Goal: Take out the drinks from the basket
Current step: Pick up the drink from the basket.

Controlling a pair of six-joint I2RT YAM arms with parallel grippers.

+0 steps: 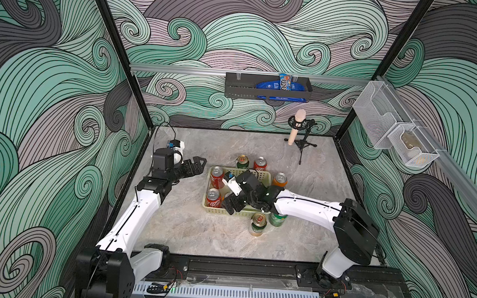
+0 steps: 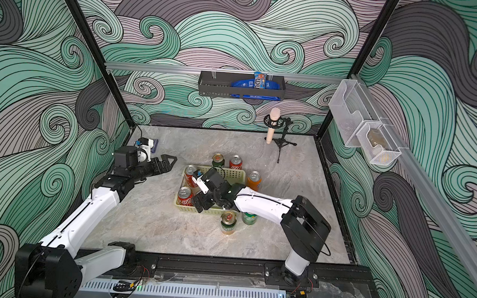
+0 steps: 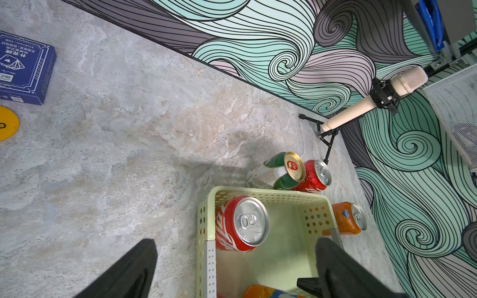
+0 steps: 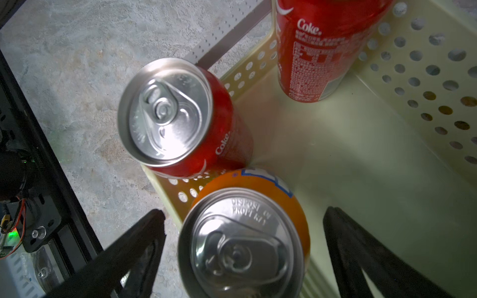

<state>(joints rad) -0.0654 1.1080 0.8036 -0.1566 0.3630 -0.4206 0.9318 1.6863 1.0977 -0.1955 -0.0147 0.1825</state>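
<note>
The pale yellow-green basket sits mid-table. It holds two upright red cans and an orange can. My right gripper is open just above the orange can, a finger on each side and a gap at both. My left gripper hangs open left of the basket, holding nothing. On the table stand dark green-gold, red and orange cans, with dark green-gold and bright green cans in front.
A microphone on a small tripod stands at the back right. A black wall rack and white wire bins hang on the walls. A blue card box and a yellow disc lie at the back left.
</note>
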